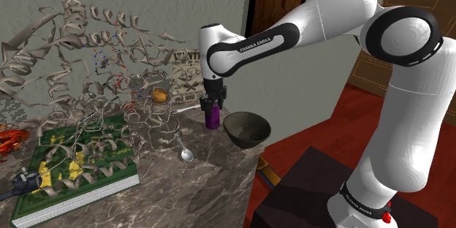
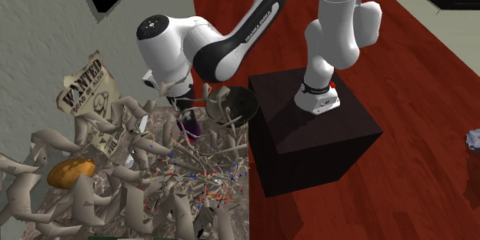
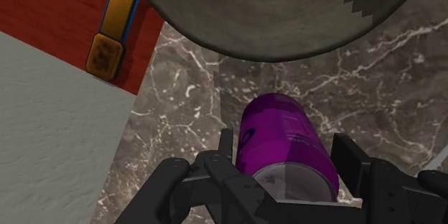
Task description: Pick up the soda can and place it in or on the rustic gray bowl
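A purple soda can (image 1: 212,117) (image 2: 190,125) (image 3: 283,140) stands upright on the dark marble counter (image 3: 402,100). My gripper (image 1: 211,106) (image 3: 283,165) comes straight down over it, and its black fingers (image 3: 226,151) stand open on both sides of the can, not yet pressing it. The can's base still rests on the marble. The dark gray bowl (image 1: 247,128) (image 2: 238,104) (image 3: 273,14) sits just beyond the can, near the counter's corner, with a narrow gap between them.
A spoon (image 1: 184,150) lies on the counter to the shoulder view's left of the can. A big tangle of pale ribbons (image 1: 95,66) rises over a green box (image 1: 77,164). A wanted poster (image 2: 88,96) leans at the wall. An orange-blue object (image 3: 115,29) lies on the red floor.
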Action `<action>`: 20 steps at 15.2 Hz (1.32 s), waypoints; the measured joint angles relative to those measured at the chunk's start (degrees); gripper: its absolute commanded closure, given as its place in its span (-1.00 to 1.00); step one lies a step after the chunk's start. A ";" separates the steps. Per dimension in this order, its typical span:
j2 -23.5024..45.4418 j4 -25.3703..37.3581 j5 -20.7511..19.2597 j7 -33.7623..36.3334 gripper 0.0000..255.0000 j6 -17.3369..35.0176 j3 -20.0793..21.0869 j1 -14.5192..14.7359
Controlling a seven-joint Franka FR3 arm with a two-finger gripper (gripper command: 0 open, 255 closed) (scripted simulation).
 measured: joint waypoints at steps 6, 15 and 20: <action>-1.23 2.80 0.42 -0.41 1.00 -3.96 0.09 -0.04; -2.68 8.02 0.93 -0.96 1.00 -10.58 0.20 -0.05; -3.21 11.12 1.12 -1.31 1.00 -14.19 0.20 -0.10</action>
